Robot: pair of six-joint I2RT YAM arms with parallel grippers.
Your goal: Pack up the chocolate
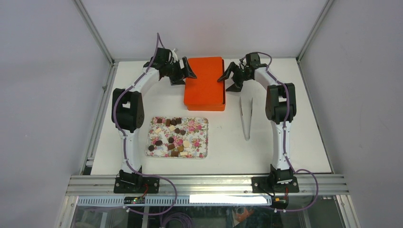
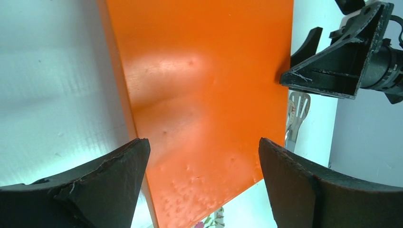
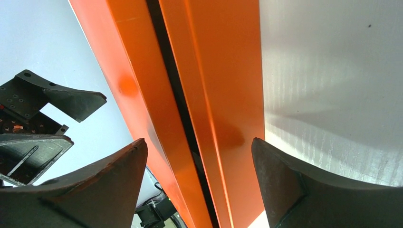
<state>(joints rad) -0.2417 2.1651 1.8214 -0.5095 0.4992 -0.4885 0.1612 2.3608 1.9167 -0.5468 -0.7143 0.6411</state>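
Many small chocolates [image 1: 172, 137], dark brown, light brown and cream, lie on a floral tray [image 1: 202, 142] near the table's front. An orange lidded box [image 1: 205, 81] stands at the back. My left gripper [image 1: 186, 74] is open at the box's left edge, its jaws spread over the lid [image 2: 204, 95]. My right gripper [image 1: 228, 81] is open at the box's right edge, its jaws straddling the box's side wall [image 3: 209, 118], where a dark gap shows under the lid. Both grippers are empty.
Metal tongs [image 1: 245, 116] lie on the white table right of the box, and show in the left wrist view [image 2: 297, 114]. The right gripper's finger [image 2: 337, 66] shows across the box in the left wrist view. Frame posts stand at the back corners.
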